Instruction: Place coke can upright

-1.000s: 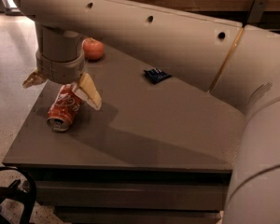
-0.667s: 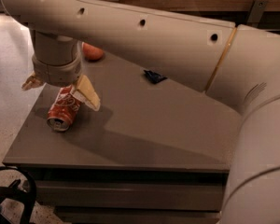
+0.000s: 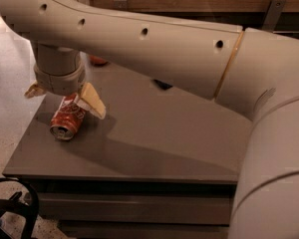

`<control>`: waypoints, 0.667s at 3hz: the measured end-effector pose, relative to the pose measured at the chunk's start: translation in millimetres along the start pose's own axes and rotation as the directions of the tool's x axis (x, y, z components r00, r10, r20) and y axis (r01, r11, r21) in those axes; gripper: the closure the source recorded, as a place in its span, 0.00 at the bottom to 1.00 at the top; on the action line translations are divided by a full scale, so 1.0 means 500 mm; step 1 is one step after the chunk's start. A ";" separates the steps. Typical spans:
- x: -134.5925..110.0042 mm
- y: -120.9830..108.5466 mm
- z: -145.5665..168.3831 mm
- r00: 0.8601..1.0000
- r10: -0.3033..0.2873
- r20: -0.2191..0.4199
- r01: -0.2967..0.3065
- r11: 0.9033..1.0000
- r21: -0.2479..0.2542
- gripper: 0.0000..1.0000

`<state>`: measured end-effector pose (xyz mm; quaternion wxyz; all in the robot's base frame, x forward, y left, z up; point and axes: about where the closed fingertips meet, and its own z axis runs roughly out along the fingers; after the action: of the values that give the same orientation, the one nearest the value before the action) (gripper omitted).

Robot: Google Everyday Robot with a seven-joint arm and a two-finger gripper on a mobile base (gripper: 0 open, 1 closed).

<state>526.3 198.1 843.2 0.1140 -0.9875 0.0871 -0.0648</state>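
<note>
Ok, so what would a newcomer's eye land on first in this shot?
The big beige robot arm sweeps across the whole top of the view, from right to left. At its end, the claw hangs open over the near-left part of the grey table. Its fingers are spread either side of a red coke can lying on its side, silver top toward the camera.

A grey desk [image 3: 164, 133] stands on pale speckled floor [image 3: 7, 78]. At its far edge a red round thing [image 3: 97, 60] and, further right, a dark object [image 3: 162, 84] peek out, mostly hidden. The end effector [image 3: 65, 96] hangs over the desk's left side, fingers spread. A black curved frame [image 3: 12, 203] sits on the floor, near left.
</note>
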 end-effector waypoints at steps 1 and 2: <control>-0.008 0.004 0.012 0.999 -0.024 0.022 0.024 1.000 0.003 0.00; -0.019 0.023 0.014 0.998 -0.038 0.047 0.039 0.999 -0.009 0.10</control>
<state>516.3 190.3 832.7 0.1100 -0.9908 0.0658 -0.0436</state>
